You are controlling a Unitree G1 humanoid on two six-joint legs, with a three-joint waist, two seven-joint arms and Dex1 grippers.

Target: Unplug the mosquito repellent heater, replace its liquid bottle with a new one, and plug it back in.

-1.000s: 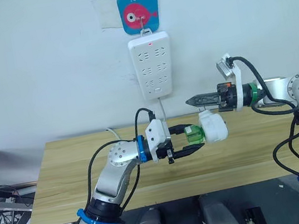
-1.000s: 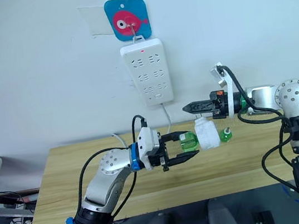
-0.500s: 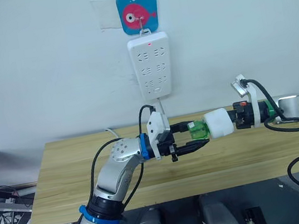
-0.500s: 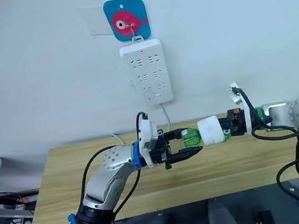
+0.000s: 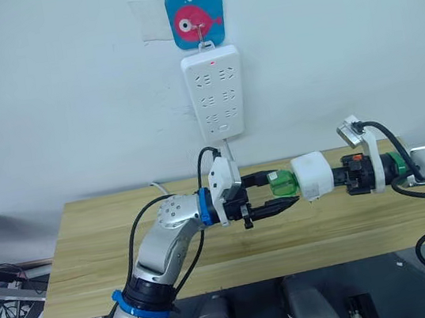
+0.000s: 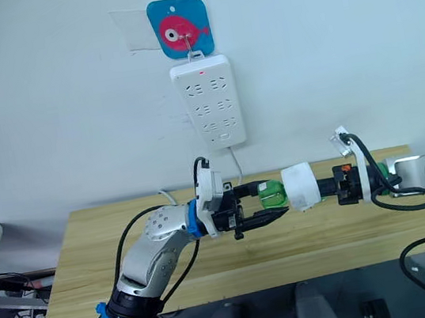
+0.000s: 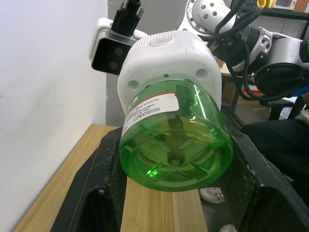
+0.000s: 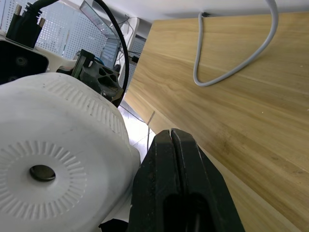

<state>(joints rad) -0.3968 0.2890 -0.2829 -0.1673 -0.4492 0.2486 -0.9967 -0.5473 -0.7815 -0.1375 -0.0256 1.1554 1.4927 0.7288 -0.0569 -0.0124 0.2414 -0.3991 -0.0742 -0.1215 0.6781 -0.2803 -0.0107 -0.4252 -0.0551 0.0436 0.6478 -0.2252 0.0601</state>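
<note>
Two grippers, one heater
Left gripper [image 5: 275, 195] stands wide around the green bottle [image 5: 282, 184] (heater [image 5: 312, 176] attached); right gripper [image 8: 181, 159] pressed together.

A white power strip [image 5: 216, 93], its red light on, hangs from a hook on a blue wall plaque [image 5: 195, 17] bearing a pink fish, its grey cord [image 8: 231, 63] trailing onto a wooden table [image 5: 90, 249] against the wall.
</note>
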